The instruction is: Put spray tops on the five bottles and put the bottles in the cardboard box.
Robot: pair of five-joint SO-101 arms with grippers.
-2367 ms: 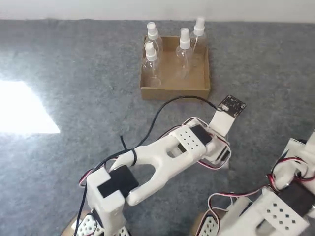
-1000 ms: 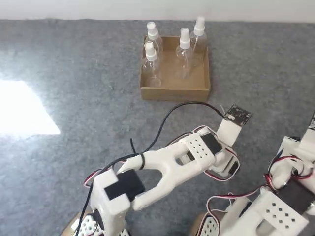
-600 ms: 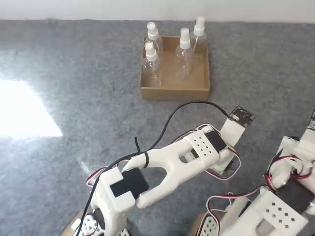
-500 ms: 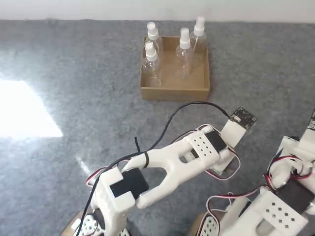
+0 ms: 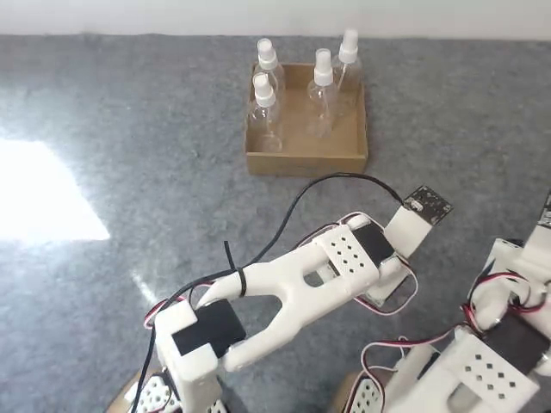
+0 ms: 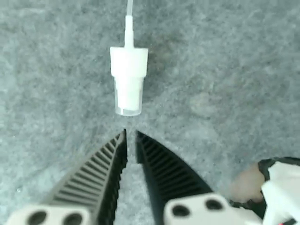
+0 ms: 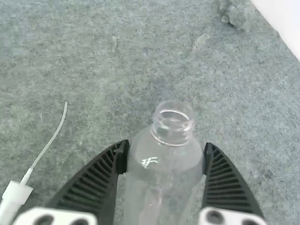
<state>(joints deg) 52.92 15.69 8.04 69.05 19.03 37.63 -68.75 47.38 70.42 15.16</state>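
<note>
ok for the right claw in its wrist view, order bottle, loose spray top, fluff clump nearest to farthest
1. Bottle, gripped between the fingers of the right claw.
2. Spray top, lying on the carpet beside the claw.
3. Fluff clump, far ahead near the carpet's edge.

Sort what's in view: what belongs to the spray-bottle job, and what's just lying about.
Job: cardboard box; four capped bottles standing in it; open bottle held in the right gripper; loose spray top on the grey carpet, ahead of the shut left gripper.
Lying about: clump of fluff on that carpet.
</note>
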